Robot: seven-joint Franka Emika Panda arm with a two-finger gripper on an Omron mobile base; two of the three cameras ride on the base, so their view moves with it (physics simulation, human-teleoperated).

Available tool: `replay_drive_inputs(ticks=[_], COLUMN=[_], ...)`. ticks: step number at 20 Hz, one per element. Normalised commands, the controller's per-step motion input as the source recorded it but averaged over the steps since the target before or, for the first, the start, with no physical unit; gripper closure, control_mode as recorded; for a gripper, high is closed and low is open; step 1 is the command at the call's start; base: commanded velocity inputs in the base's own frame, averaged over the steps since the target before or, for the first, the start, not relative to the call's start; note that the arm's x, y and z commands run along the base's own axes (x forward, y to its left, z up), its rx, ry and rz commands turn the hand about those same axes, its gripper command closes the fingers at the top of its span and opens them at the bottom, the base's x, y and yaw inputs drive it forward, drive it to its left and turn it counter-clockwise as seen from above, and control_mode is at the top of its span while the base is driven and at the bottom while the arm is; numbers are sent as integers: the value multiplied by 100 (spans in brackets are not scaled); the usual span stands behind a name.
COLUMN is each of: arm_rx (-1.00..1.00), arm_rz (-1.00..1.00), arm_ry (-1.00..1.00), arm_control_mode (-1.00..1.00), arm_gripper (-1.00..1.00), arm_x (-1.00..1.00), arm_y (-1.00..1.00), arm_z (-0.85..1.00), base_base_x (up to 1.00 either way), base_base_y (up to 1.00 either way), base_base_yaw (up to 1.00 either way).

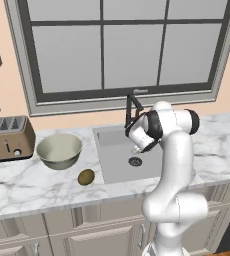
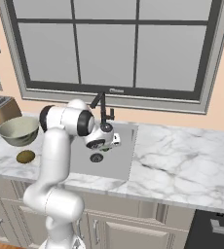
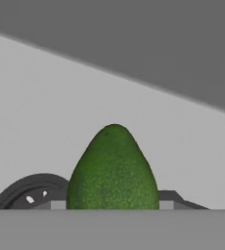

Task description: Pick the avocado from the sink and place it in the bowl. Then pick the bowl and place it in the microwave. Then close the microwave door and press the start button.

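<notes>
Dark green speckled avocado (image 3: 113, 171), grey sink (image 1: 118, 157), pale greenish-beige bowl (image 1: 59, 150), olive-brown fruit (image 1: 86, 176), white grey-veined marble counter (image 2: 182, 153)

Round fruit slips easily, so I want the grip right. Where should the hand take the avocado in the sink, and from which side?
Across the avocado's wide lower body, coming from above into the sink. It tapers toward one end, so fingers near the narrow tip would likely slide off.

Toaster (image 1: 7, 137), olive-brown fruit (image 1: 86, 176), maybe kiwi, on counter (image 1: 32, 190).
</notes>
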Motion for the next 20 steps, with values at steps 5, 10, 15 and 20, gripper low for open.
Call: replay_drive_inputs(ticks=[5, 10, 15, 20], arm_rx=[0, 0, 0, 0], arm_rz=[-3, -5, 0, 0], arm_ry=[-2, 6, 0, 4], arm_control_mode=[-100, -100, -100, -100], arm_gripper=[100, 100, 100, 100], arm_x=[-83, -95, -39, -4], arm_y=[0, 1, 30, 55], arm_z=[66, 76, 97, 100], base_base_x=[0, 0, 0, 0], base_base_y=[0, 0, 0, 0], base_base_yaw=[0, 0, 0, 0])
